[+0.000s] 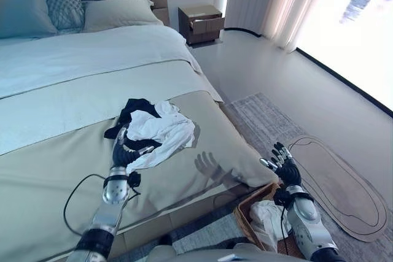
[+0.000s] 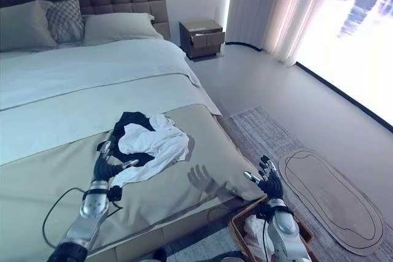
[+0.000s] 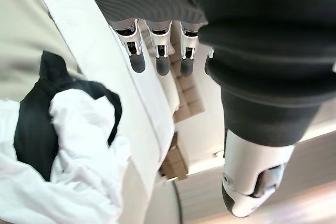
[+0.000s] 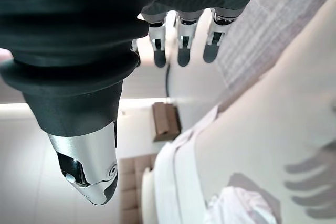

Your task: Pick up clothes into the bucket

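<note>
A pile of clothes lies on the beige bed cover: a crumpled white garment (image 1: 161, 132) on top of a black one (image 1: 132, 110). My left hand (image 1: 123, 153) is at the pile's near left edge, open, with straight fingers (image 3: 160, 59) holding nothing. The white cloth (image 3: 73, 156) lies just past them. My right hand (image 1: 284, 169) is open, fingers spread, raised beside the bed's corner above a wicker basket (image 1: 244, 210) on the floor. A white cloth (image 1: 268, 216) lies inside the basket.
The bed (image 1: 73, 72) takes up the left, with pillows (image 1: 64, 7) at its head. A nightstand (image 1: 202, 23) with an open drawer stands at the far wall. A grey rug (image 1: 264, 121) and an oval mat (image 1: 338, 182) lie on the floor to the right.
</note>
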